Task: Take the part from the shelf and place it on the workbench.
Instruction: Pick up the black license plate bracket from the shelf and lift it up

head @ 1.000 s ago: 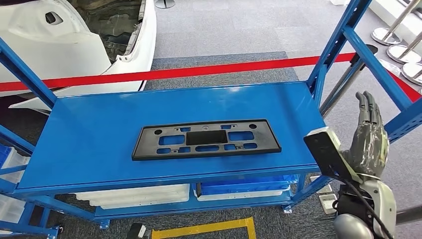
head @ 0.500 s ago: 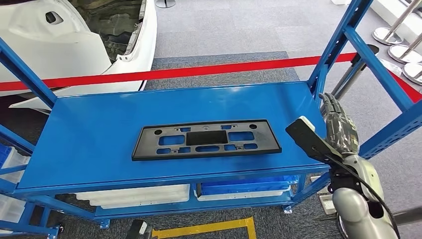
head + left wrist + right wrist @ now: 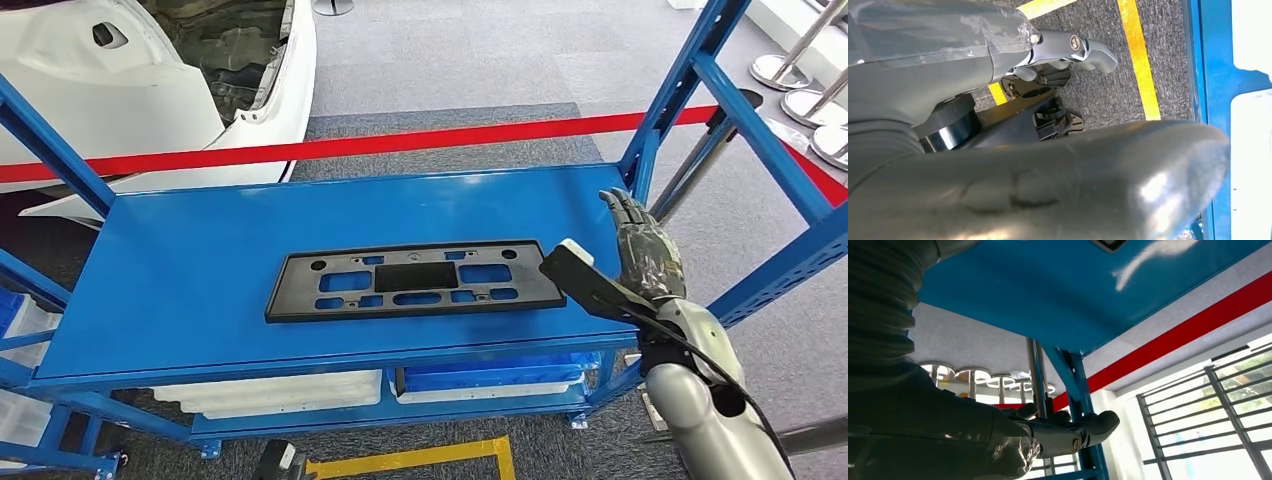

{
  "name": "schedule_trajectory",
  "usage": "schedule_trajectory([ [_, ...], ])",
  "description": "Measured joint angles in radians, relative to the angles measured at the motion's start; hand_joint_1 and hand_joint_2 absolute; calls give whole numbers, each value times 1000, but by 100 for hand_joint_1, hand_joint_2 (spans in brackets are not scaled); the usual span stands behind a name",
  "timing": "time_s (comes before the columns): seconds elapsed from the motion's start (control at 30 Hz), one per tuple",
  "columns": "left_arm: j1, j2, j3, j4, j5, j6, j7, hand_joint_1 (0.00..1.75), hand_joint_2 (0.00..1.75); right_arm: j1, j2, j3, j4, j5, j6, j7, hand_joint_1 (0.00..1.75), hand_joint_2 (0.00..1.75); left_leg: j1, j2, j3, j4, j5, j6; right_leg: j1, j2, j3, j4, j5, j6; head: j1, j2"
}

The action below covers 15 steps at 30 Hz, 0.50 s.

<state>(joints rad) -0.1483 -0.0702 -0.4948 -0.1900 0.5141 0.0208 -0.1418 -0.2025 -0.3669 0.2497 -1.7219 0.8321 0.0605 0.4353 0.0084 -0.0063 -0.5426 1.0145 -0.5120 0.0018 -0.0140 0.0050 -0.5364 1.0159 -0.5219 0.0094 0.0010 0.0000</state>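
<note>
A: State of the right hand [image 3: 643, 255]?

B: Fingers extended and apart, holding nothing, just beside the part's [image 3: 415, 280] 3 o'clock end. The left hand [image 3: 1068, 45] holds nothing, fingers extended.

A: Progress?

B: Judged early: part ungrasped, flat on the blue shelf [image 3: 200, 270], long axis 9-to-3. Grasp, lift and transfer remain.

Bright even light; glare on shelf [image 3: 200, 250]; wrist views blurred close-up.

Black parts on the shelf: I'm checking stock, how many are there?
1. One flat black part lies in the middle of the blue shelf top. The white bins on the lower level may hide more.
</note>
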Motion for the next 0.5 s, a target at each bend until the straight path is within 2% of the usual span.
schedule_trajectory([
  [0.2, 6, 0, 0, 0, 0, 1, -3, 0, 0, 0, 6, 99, -21, 22, -24, 5, 0, 175, 0, 0, 0, 0, 0, 0, 0, 0, 0, 0, 0, 0, 0, 0],
  [0.5, 6, 0, 0, 0, -2, 1, -2, 0, 0, 4, 8, 169, -21, 9, -34, -22, 0, 175, 0, 0, 0, 0, 0, 0, 0, 0, 0, 0, 0, 0, 1, 0],
])
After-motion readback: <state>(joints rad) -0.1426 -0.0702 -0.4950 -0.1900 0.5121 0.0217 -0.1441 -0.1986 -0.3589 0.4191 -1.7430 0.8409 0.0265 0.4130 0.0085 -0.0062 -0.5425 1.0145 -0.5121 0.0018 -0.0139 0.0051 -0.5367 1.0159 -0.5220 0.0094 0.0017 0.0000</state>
